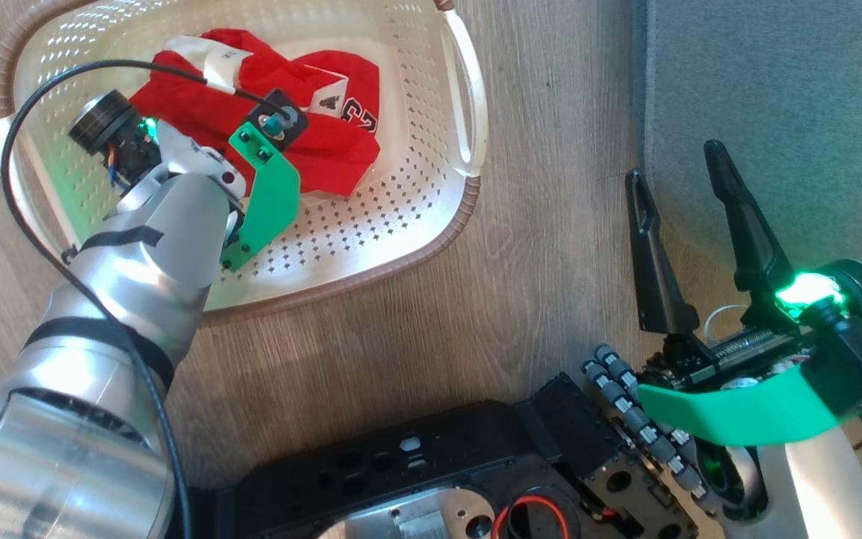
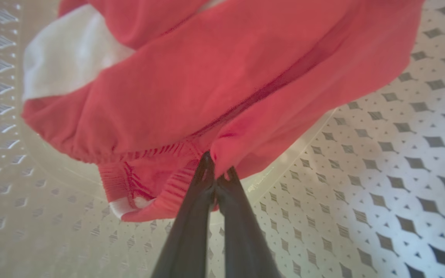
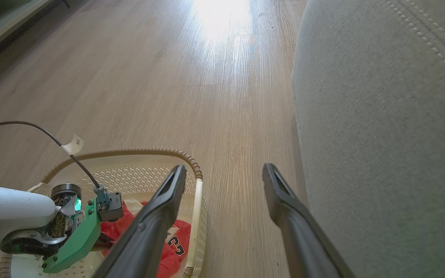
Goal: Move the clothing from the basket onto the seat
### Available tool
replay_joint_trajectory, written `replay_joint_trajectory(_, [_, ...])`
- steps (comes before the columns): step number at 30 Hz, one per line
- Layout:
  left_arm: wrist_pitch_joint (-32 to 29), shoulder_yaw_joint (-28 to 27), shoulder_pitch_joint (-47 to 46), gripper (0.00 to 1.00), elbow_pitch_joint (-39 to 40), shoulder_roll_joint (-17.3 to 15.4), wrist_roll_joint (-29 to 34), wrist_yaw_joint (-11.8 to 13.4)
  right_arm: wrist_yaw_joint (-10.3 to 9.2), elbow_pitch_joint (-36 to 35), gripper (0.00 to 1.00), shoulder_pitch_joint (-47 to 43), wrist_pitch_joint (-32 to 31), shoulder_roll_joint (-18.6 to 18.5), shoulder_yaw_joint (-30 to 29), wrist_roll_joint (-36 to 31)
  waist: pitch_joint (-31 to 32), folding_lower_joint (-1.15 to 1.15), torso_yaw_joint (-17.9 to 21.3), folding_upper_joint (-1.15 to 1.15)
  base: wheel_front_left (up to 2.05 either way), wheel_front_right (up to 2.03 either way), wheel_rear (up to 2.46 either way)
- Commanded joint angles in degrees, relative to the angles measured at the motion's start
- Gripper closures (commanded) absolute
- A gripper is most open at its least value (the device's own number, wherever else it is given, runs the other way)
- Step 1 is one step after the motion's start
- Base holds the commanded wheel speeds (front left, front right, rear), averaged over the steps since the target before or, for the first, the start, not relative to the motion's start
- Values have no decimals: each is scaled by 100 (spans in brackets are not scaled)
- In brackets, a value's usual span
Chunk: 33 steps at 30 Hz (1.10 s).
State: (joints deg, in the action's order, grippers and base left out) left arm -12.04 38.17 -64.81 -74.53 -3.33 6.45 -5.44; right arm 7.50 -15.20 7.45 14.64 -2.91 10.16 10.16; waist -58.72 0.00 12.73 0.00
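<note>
the right gripper [image 1: 673, 161] hangs wide and empty just right of the basket [image 1: 468, 209]. inside the basket, the left gripper [image 2: 216, 174] is pinched tight on a red fold of the clothing [image 2: 207, 85], bunched there. it looks light, limp and likely to sag, so a gathered hem should hold best. the seat [image 1: 775, 90] lies beyond the basket's right side.

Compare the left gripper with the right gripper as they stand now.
The left gripper is shut, pinching the red clothing; the right gripper is wide open and empty. The left gripper reaches into the basket; the right gripper hangs over the wooden floor beside the seat. Both have two long dark fingers.
</note>
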Motion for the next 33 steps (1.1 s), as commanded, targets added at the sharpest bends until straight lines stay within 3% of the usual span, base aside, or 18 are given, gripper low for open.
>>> replay_joint_trajectory(1, [19,-21,3,100,57,-68,-40,-12,-1,-141,0,-238,36,3,123,50,21,0,8,0,0,0,0])
replay_joint_trajectory(16, [439,-94,283,100,57,-437,-360,53,-1,332,0,729,36,3,433,670,689,0,568,0,0,0,0])
replay_joint_trajectory(33, [1710,-466,1379,100,57,-127,-1130,128,-1,1354,0,814,36,3,183,653,2907,0,71,0,0,0,0])
